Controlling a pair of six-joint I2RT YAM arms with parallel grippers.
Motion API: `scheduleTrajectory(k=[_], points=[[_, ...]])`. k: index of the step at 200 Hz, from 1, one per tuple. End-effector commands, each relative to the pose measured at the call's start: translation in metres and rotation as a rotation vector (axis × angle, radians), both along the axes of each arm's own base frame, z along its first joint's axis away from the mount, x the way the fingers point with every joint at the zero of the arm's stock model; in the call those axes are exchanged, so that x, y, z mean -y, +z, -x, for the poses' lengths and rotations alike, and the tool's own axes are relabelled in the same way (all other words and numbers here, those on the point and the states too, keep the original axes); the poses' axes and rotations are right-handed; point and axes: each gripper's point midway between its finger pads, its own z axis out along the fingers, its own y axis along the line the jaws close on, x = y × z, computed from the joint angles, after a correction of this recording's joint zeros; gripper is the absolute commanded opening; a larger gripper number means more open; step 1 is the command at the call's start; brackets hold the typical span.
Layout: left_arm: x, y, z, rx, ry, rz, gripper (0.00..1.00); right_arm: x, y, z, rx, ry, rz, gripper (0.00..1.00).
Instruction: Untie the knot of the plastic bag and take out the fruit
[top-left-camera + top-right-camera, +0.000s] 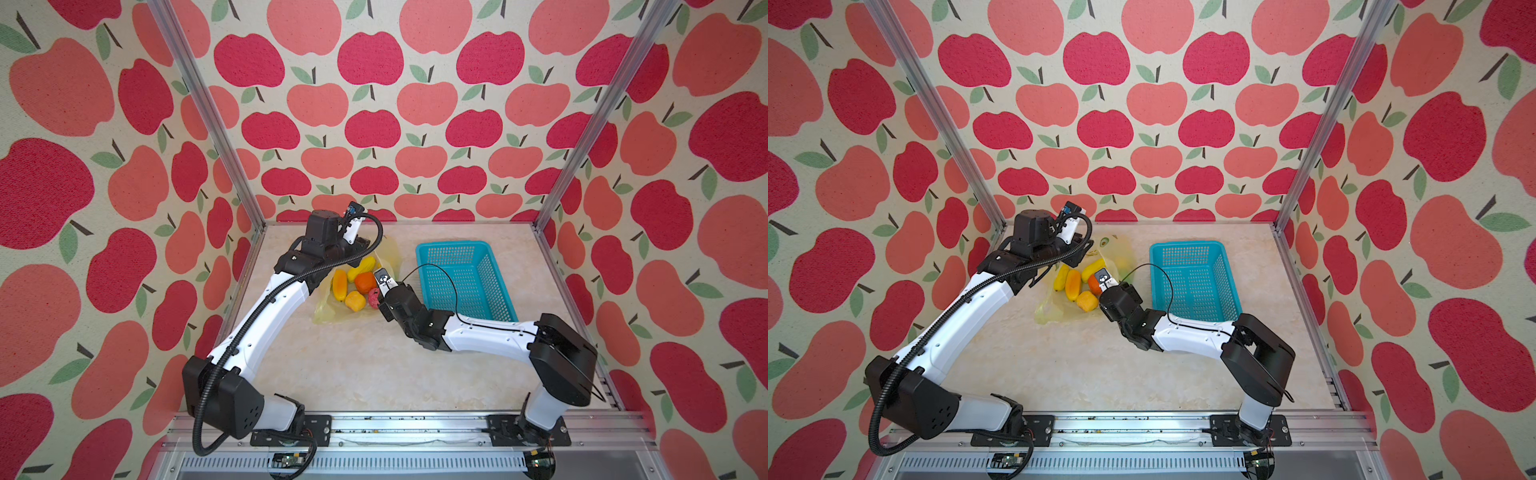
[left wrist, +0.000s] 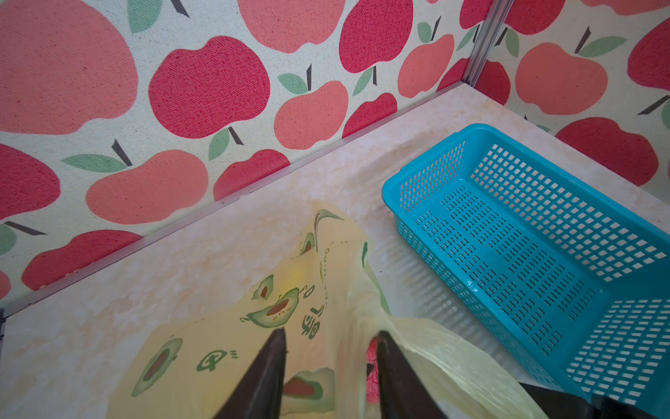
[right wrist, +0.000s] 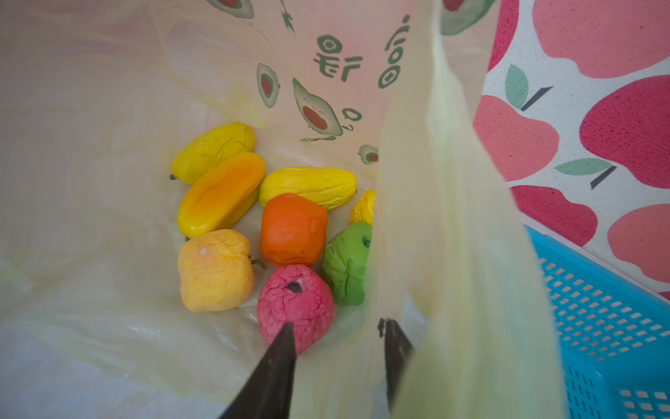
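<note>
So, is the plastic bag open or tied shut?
Open. In the right wrist view the plastic bag gapes and the fruit inside, like the orange one, lies uncovered.

Apple-print fabric walls (image 1: 374, 104), aluminium corner posts (image 1: 205, 104), pale marbled tabletop (image 1: 374, 365), soft light

High stereo pair; wrist views near plastic bag (image 2: 203, 326)

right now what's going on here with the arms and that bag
The plastic bag lies open on the table with the fruit inside. The right gripper reaches into it, jaws apart by the red fruit. The left gripper hovers over the bag's far side, jaws also apart. The turquoise basket beside the bag holds nothing yet.
</note>
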Motion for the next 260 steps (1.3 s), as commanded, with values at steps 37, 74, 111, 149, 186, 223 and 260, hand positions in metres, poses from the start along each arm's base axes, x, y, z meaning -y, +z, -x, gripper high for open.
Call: scheduleTrajectory(k=[37,74,111,149,186,223,260], points=[[-0.056,-0.062,-0.001,-0.027,0.26,-0.021,0.98,0.031,0.039,-0.006,0.066,-0.069,-0.054,0.0],[-0.072,-0.068,-0.012,-0.074,0.307,0.007,0.51,0.046,0.041,-0.002,0.059,-0.084,-0.036,0.0],[-0.072,-0.057,-0.006,-0.074,0.306,0.043,0.0,0.08,0.043,-0.008,0.1,-0.169,0.021,0.0],[-0.047,-0.049,0.011,-0.101,0.237,0.144,0.0,0.097,0.051,-0.008,0.067,-0.161,0.034,0.29],[-0.013,-0.069,0.033,-0.172,0.123,0.143,0.0,0.08,0.079,0.034,0.135,-0.069,0.045,0.72],[-0.003,-0.07,0.04,-0.181,0.08,0.146,0.0,0.05,0.105,0.093,0.221,0.052,0.08,0.84],[-0.001,-0.067,0.04,-0.182,0.079,0.159,0.0,0.007,0.106,0.136,0.237,0.216,0.079,0.77]])
